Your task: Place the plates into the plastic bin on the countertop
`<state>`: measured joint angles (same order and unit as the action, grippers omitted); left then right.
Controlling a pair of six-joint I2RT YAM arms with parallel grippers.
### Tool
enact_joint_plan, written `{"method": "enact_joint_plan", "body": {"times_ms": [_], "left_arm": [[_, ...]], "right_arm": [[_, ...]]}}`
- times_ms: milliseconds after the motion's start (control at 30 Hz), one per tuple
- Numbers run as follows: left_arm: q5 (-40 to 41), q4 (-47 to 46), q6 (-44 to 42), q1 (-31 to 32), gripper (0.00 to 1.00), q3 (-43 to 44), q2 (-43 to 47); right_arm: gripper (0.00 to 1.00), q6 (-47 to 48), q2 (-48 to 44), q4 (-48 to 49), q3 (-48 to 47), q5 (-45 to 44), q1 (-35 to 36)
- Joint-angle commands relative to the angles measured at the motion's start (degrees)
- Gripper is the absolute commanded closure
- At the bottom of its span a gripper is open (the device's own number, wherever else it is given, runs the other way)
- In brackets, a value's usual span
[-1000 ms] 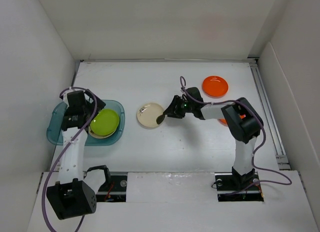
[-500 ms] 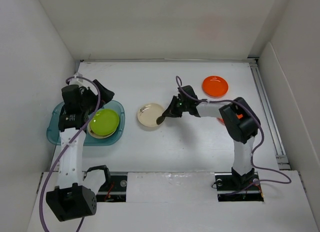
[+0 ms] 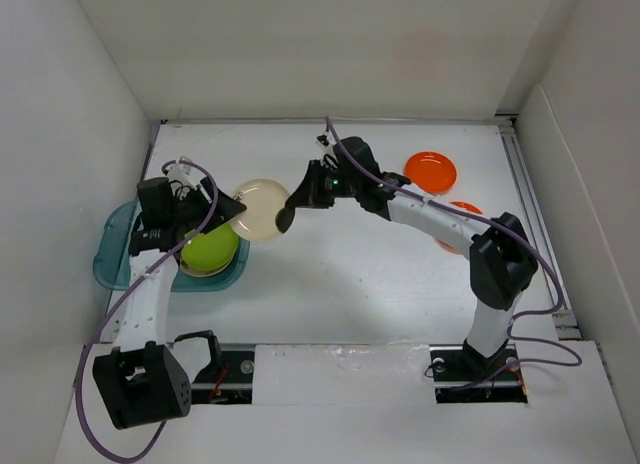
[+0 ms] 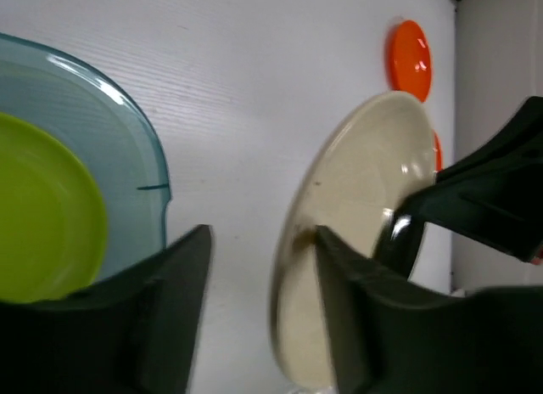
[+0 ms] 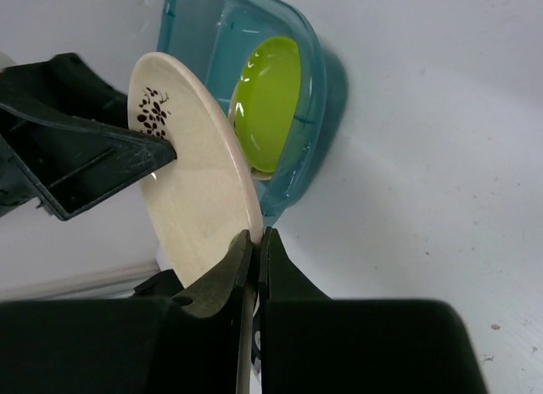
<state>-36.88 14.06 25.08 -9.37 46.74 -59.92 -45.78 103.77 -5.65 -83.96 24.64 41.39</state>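
My right gripper [image 3: 286, 219] [image 5: 257, 234] is shut on the rim of a cream plate [image 3: 258, 209] [image 5: 187, 190] with dark marks, held tilted in the air just right of the teal plastic bin [image 3: 112, 266] [image 5: 316, 114]. My left gripper [image 3: 228, 211] [image 4: 263, 234] straddles the plate's opposite rim [image 4: 293, 241]. Its jaws are open, with one finger [image 4: 339, 275] against the plate's face and a gap on the other side. A lime green plate [image 3: 210, 246] [image 4: 42, 207] [image 5: 267, 101] lies in the bin on top of a cream one.
Two orange plates lie on the white countertop [image 3: 330, 284] at the right: one [image 3: 430, 171] [image 4: 409, 59] near the back, another [image 3: 458, 208] partly hidden under my right arm. White walls close in the left, back and right sides.
The right gripper shut on the cream plate, lifted it off the countertop and carried it left. The left gripper swung out of the bin to the plate's rim, its jaws narrowing.
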Motion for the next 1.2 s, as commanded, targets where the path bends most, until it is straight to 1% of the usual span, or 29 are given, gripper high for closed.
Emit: {"method": "enact_joint_plan", "body": {"times_ms": [0, 33, 67, 100, 133, 200, 233, 267, 300, 333, 367, 400, 467, 500, 567, 600, 733, 833, 867, 900, 933, 967, 1033, 1067, 1167], "left_arm": [[-2.4, -2.38, -1.88, 0.14, 0.63, 0.01, -0.02], [-0.66, -1.77, -1.88, 0.14, 0.73, 0.02, -0.02], [0.22, -1.76, -1.88, 0.14, 0.95, 0.63, -0.02], [1.28, -0.89, -1.88, 0.14, 1.0, 1.24, -0.02], [2.85, -0.36, -1.36, 0.14, 1.0, 1.25, -0.02], [9.09, 1.05, 1.35, 0.14, 1.0, 1.77, 0.59], [11.81, 1.75, 2.51, 0.14, 1.0, 1.77, 0.59], [18.8, 3.84, 3.82, 0.14, 1.0, 1.77, 0.59], [22.78, 5.34, 5.23, 0.14, 1.0, 2.3, 0.59], [26.39, 6.75, 8.46, 0.14, 1.0, 2.3, 1.12], [31.38, 9.11, 9.89, -0.99, 1.0, 2.3, 2.08], [32.22, 9.14, 10.86, -3.27, 1.0, 0.04, 2.96], [34.32, 9.14, 13.22, -4.69, 1.0, -1.82, 4.72], [36.86, 9.14, 14.02, -4.7, 1.0, -2.44, 6.03], [39.24, 10.45, 15.34, -4.7, 1.0, -2.44, 6.65], [43.35, 12.2, 17.61, -4.7, 1.0, -2.44, 6.66], [47.85, 13.44, 19.83, -4.7, 1.0, -2.44, 8.06], [49.63, 13.8, 21.41, -4.7, 1.0, -2.44, 7.54], [48.67, 12.93, 21.41, -4.7, 0.93, -3.23, 7.54], [47.79, 12.92, 20.28, -4.7, 0.68, -3.76, 6.49], [46.65, 11.44, 19.75, -4.7, 0.57, -3.76, 5.79], [45.07, 11.42, 19.74, -4.7, 0.47, -3.76, 4.65], [43.4, 10.64, 18.69, -4.7, 0.34, -3.76, 4.64], [42.6, 10.63, 18.08, -4.7, 0.2, -3.76, 5.51], [40.58, 10.11, 16.67, -4.7, 0.08, -3.76, 7.79]], "right_arm": [[1.0, -0.45, 1.26, 1.08, -3.93, 4.45, 0.8], [0.99, -0.45, 1.26, 1.08, -4.71, 4.97, 1.32], [0.96, -0.45, 1.87, 1.08, -4.72, 4.98, 1.33], [0.9, -0.45, 1.88, 1.08, -5.24, 4.98, 1.85], [0.67, -0.45, 1.88, 1.08, -5.25, 4.98, 1.86], [0.43, 0.33, 1.88, 1.08, -5.25, 3.66, 1.86], [0.12, 0.34, 1.88, 1.08, -4.38, 2.7, 1.86], [0.0, 0.34, 1.88, 1.08, -3.58, 1.56, 1.86], [0.0, 0.95, 1.88, 1.08, -2.53, -0.54, 0.46], [0.0, 0.96, 1.01, 0.21, -0.35, -1.61, -0.07], [0.0, 1.74, -0.13, 0.2, 0.98, -2.31, -0.08], [0.0, 2.53, -0.93, -0.32, 4.04, -3.36, -0.95], [0.0, 3.41, -3.29, -0.33, 6.87, -4.07, -1.57], [0.0, 4.29, -4.0, -0.33, 8.28, -4.08, -2.09], [0.0, 4.9, -5.32, -0.33, 11.87, -4.08, -2.8], [0.0, 4.91, -6.55, -0.33, 12.94, -4.08, -3.5], [0.0, 6.23, -9.45, -0.33, 17.07, -3.03, -5.0], [0.0, 6.84, -11.65, -0.33, 19.0, -2.41, -6.23], [0.0, 6.84, -12.18, 0.2, 19.01, -1.71, -6.75], [0.0, 6.84, -12.71, 0.2, 19.62, -1.7, -6.76], [0.0, 7.45, -13.84, 0.2, 19.63, -1.7, -7.37], [0.0, 7.46, -14.46, 0.2, 20.24, -1.7, -7.37], [0.0, 7.46, -16.22, 0.2, 21.12, -1.7, -9.47], [0.0, 7.98, -16.75, 0.2, 21.9, -1.7, -10.26], [0.0, 7.99, -19.2, 0.2, 24.02, -1.7, -14.04]]}}
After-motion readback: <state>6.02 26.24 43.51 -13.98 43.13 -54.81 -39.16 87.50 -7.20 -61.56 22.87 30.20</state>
